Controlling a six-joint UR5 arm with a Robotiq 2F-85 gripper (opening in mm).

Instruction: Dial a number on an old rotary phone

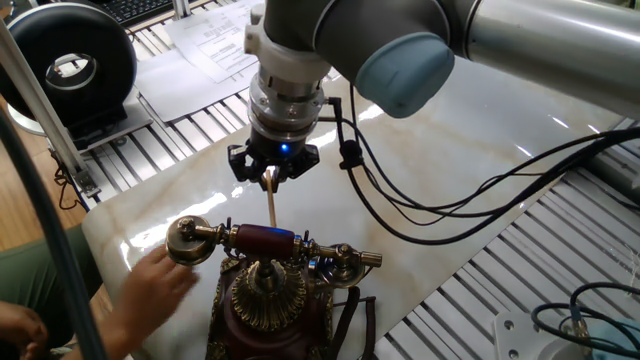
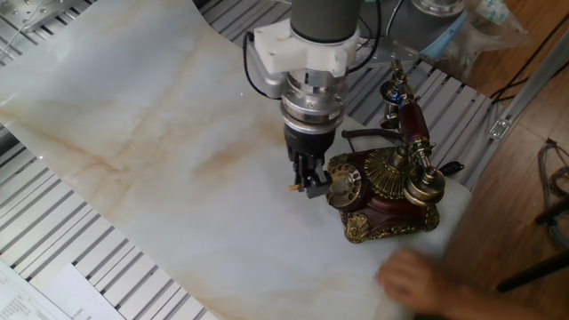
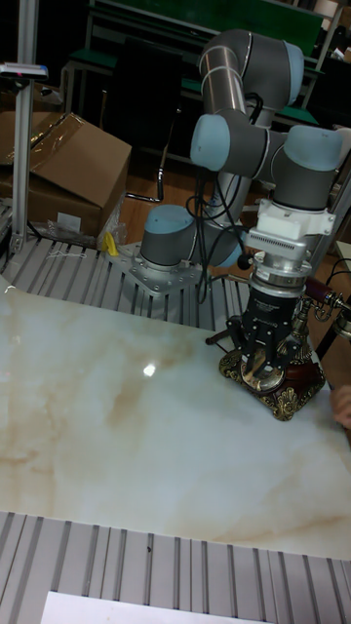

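Observation:
The old rotary phone (image 1: 270,305) (image 2: 384,191) (image 3: 285,374), maroon with brass trim, stands at the marble slab's edge with its handset (image 1: 262,240) (image 2: 412,133) resting on the cradle. Its dial (image 2: 344,184) faces my gripper (image 1: 272,168) (image 2: 308,174) (image 3: 259,365). That gripper is shut on a thin wooden stick (image 1: 272,205) that points toward the dial. The stick's tip hangs just in front of the dial, beside the handset. Whether it touches the dial cannot be told. A person's hand (image 1: 160,290) (image 2: 418,280) is close to the phone's near side.
A black ring-shaped device (image 1: 65,65) and papers (image 1: 215,40) lie beyond the slab on the slatted table. Black cables (image 1: 450,205) trail from my wrist over the marble. A cardboard box (image 3: 68,166) stands behind the table.

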